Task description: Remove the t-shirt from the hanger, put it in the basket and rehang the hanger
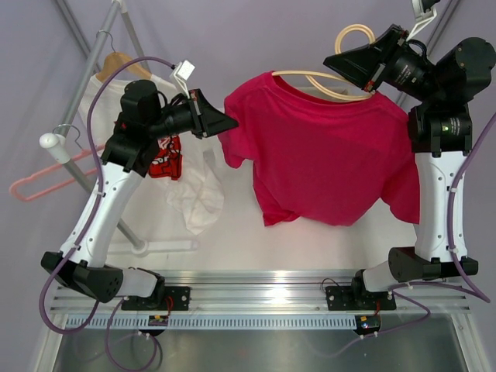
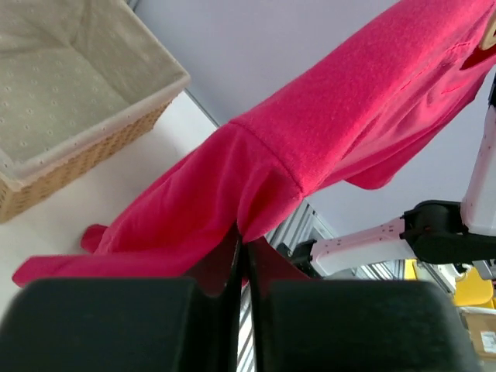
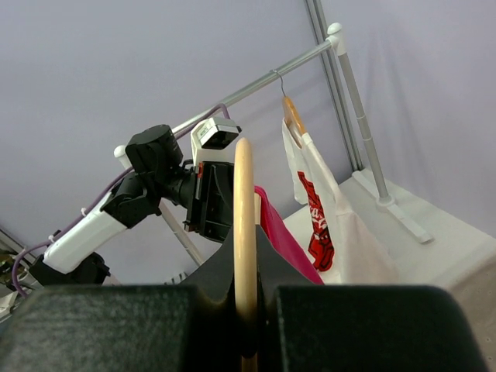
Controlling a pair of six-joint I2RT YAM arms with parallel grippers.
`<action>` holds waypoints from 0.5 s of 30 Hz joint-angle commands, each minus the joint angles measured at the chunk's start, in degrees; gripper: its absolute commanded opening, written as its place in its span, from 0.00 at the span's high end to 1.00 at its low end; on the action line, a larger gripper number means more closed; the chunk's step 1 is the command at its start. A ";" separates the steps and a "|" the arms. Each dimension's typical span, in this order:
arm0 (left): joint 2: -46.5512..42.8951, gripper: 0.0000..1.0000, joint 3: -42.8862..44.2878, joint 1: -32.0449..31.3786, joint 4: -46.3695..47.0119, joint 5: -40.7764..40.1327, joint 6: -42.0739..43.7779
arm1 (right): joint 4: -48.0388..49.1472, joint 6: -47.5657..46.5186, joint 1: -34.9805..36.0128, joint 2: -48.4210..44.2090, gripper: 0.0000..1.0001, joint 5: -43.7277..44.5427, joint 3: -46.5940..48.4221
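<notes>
Now | left gripper (image 1: 231, 122) pinched tight on t-shirt (image 1: 325, 163) sleeve | right gripper (image 1: 339, 62) closed around hanger (image 1: 306, 75), hook curling just beyond its fingers

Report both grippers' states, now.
Left gripper: closed, pinching the t-shirt sleeve.
Right gripper: closed on the hanger.

I count two shirts, a magenta-red fabric t-shirt (image 1: 325, 155) and a white t-shirt with red logo (image 1: 194, 198); three hangers, a cream-yellow plastic hanger (image 3: 244, 225), a pink plastic hanger (image 1: 17, 189), a brown wooden hanger (image 1: 124, 62); one lined wicker basket (image 2: 93, 143).
</notes>
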 commanded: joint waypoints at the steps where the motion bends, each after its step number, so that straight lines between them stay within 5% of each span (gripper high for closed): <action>1: -2.52 1.00 -0.58 -0.23 7.42 -2.14 -2.99 | 5.13 3.38 -0.13 -0.66 1.00 0.59 0.10; 11: -3.58 1.00 4.94 1.00 -14.71 -35.78 -1.22 | -1.09 4.18 -7.94 -2.68 1.00 2.43 -1.57; 15: -2.79 1.00 7.13 2.93 -17.35 -39.15 -4.21 | -5.85 3.21 -11.20 -2.95 1.00 4.80 -1.92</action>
